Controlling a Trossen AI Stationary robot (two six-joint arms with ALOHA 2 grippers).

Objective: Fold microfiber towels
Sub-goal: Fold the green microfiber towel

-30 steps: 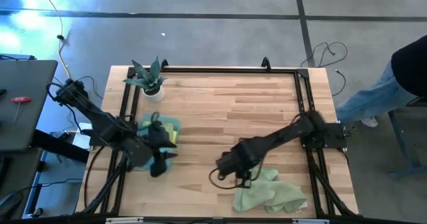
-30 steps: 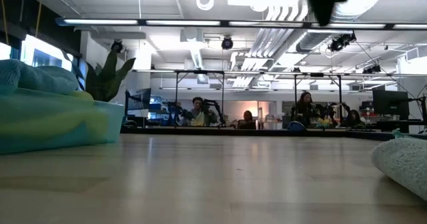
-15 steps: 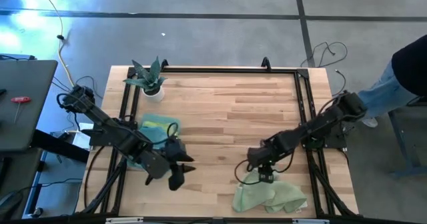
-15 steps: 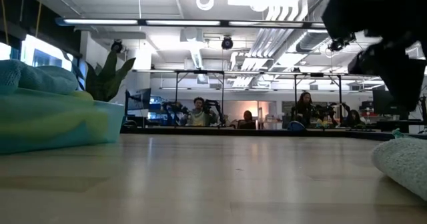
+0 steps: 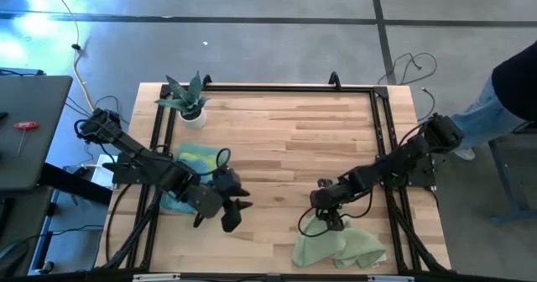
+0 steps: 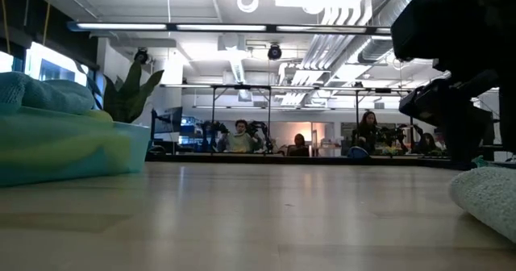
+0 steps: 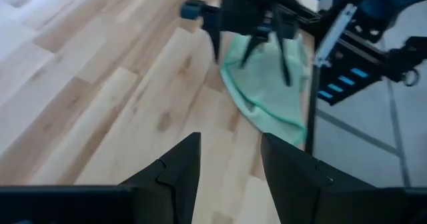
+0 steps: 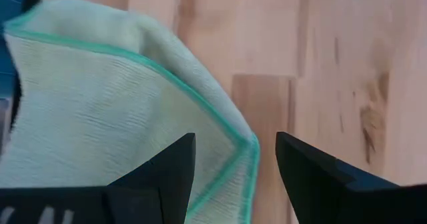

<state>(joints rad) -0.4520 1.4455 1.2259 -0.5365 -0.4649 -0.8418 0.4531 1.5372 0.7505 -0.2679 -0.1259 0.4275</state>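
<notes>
A crumpled pale green towel (image 5: 344,247) lies at the table's near right; it also shows in the low view (image 6: 488,198) and the left wrist view (image 7: 267,94). My right gripper (image 5: 323,223) is open, pointing down over the towel's left corner (image 8: 227,141), one finger on either side of its green hem. A see-through teal bin of yellow and blue towels (image 5: 197,158) stands at the left (image 6: 56,138). My left gripper (image 5: 237,211) is open and empty, right of the bin, above bare wood (image 7: 230,167). My right gripper comes at the pale green towel's hemmed corner (image 8: 248,147) from above with its fingers apart. In the left wrist view its fingertips (image 7: 287,74) reach down to the cloth, but I cannot tell whether they touch it. The towel lies slack on the table.
A small potted plant (image 5: 189,97) stands at the far left corner (image 6: 129,93). A black frame rail (image 5: 377,131) runs along the table's edges. Bare wood lies in the middle (image 5: 294,148). A person's leg (image 5: 470,127) shows beyond the right edge.
My left gripper has left the towel bin and gone toward the table's right, over bare wood. My right gripper has drawn back toward the table's right edge and come down over the green towel's left corner, and now shows in the low view.
</notes>
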